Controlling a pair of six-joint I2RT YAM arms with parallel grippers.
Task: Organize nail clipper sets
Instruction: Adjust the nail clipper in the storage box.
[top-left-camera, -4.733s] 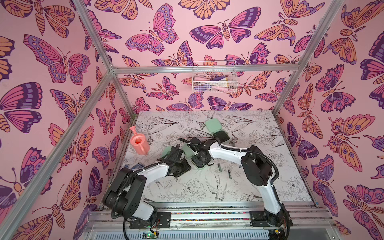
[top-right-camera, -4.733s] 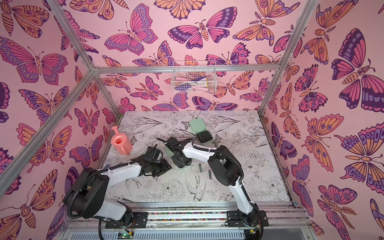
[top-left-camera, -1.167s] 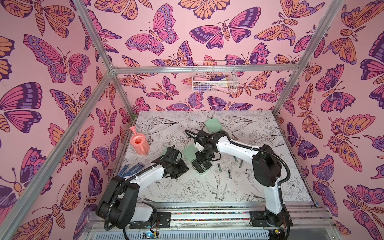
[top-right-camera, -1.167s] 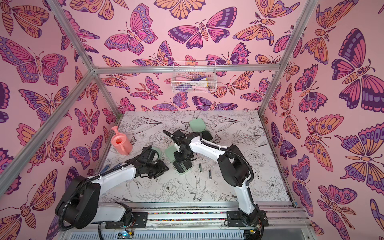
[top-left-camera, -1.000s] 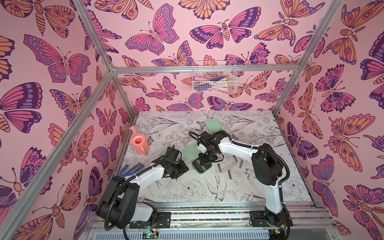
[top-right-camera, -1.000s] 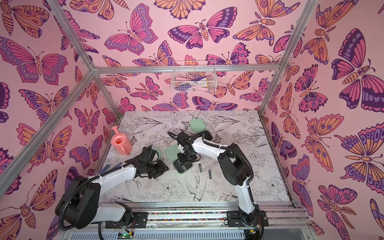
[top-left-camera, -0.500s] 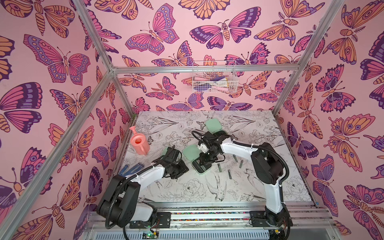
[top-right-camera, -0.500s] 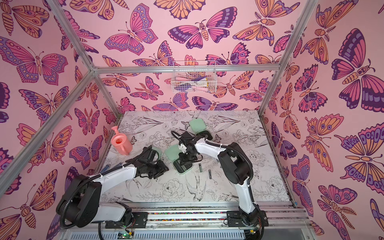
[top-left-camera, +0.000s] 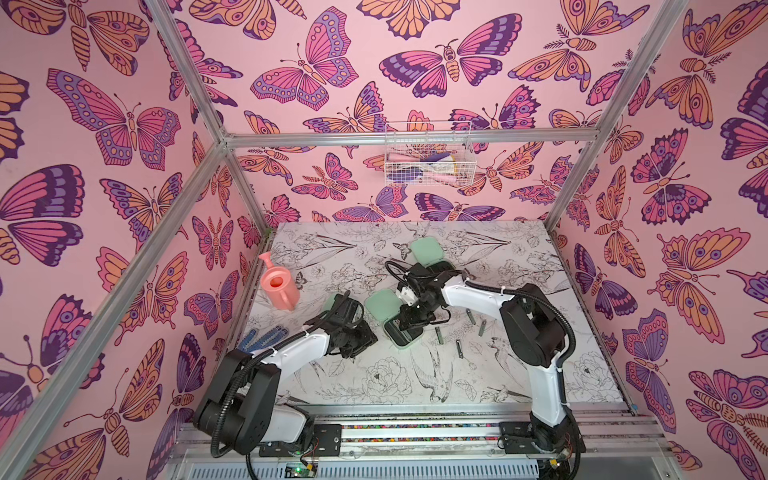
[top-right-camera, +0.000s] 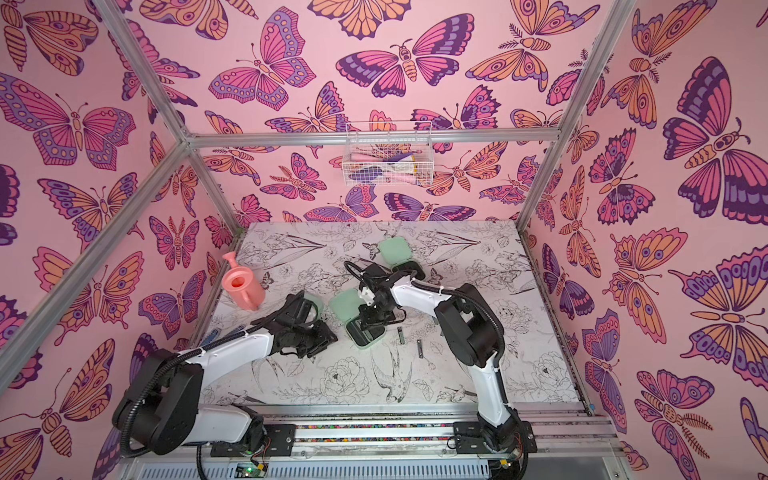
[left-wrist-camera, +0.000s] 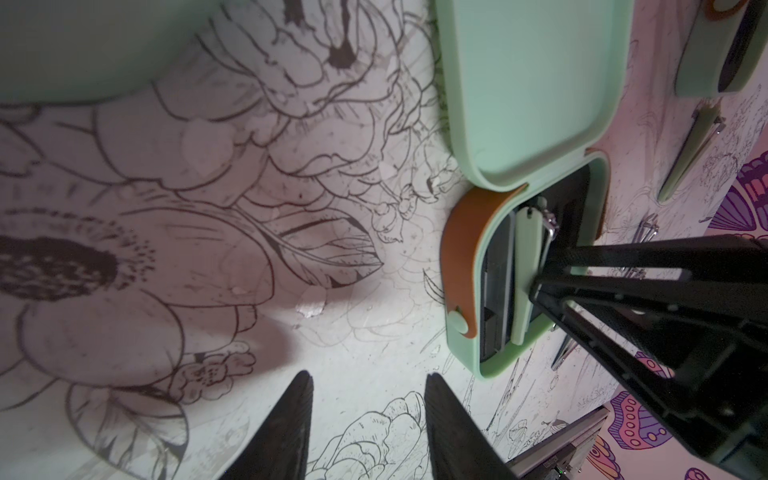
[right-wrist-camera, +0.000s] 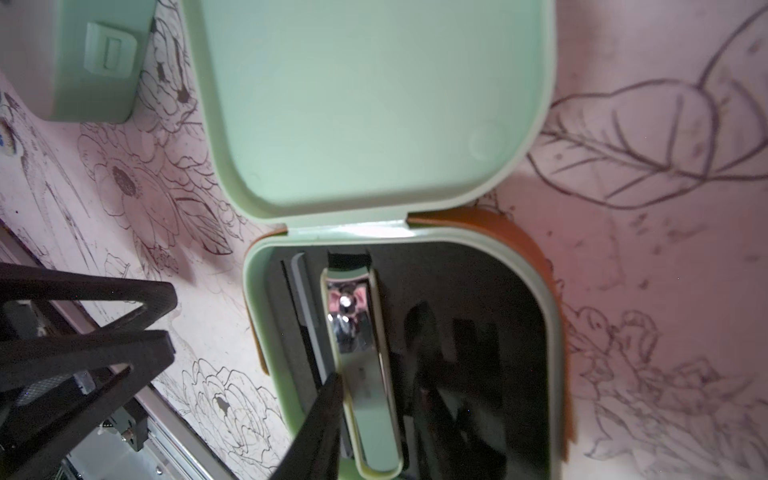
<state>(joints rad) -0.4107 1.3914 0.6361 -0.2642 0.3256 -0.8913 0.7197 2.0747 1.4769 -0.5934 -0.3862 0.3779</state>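
Right pincer (right-wrist-camera: 376, 382) straddles the nail clipper (right-wrist-camera: 372, 419) in the open case (right-wrist-camera: 556, 353), grip unclear. Likely light, stiff, slick: pinch its long flanks. Left pincer (left-wrist-camera: 368, 376) hangs parted, empty.

We record the open case (right-wrist-camera: 365, 104) as mint green with a black interior and an orange-brown strap (left-wrist-camera: 459, 249). The nail clipper (right-wrist-camera: 370, 399) is pale green and chrome. The bench (top-left-camera: 374, 386) is white with black line-drawn flowers; the watering can (top-left-camera: 279, 291), salmon pink; the walls (top-left-camera: 124, 199), pink with purple-and-orange butterflies.
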